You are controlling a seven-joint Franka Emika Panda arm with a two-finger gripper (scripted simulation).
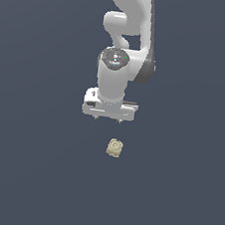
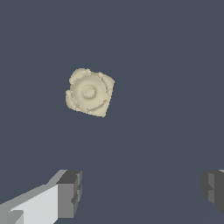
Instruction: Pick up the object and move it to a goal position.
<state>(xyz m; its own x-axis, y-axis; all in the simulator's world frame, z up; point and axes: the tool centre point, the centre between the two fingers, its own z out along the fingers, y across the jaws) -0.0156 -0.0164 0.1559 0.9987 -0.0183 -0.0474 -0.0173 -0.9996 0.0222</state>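
— One object (image 1: 115,148) only, a pale beige lumpy block, lying on the dark blue-grey floor (image 1: 21,173). In the exterior view it sits just below the gripper (image 1: 107,119) and a little toward that view's right.

— And the gripper, is it holding anything?

— Nothing. Its jaws stand wide apart. In the wrist view one fingertip (image 2: 70,192) shows at one edge of the frame and the other finger barely enters at the opposite edge, with bare floor between them. The object (image 2: 89,92) lies clear of both, not between them, its ringed face turned to the camera.

— How does the block sit?

— Turned only slightly from the line between the fingers, so its edges run nearly along and across it. It is much narrower than the gap.

— Room around it?

— Open floor on every side, to the exterior view's left, right, near and far. The white arm (image 1: 126,31) rises above the gripper, well away from the block.
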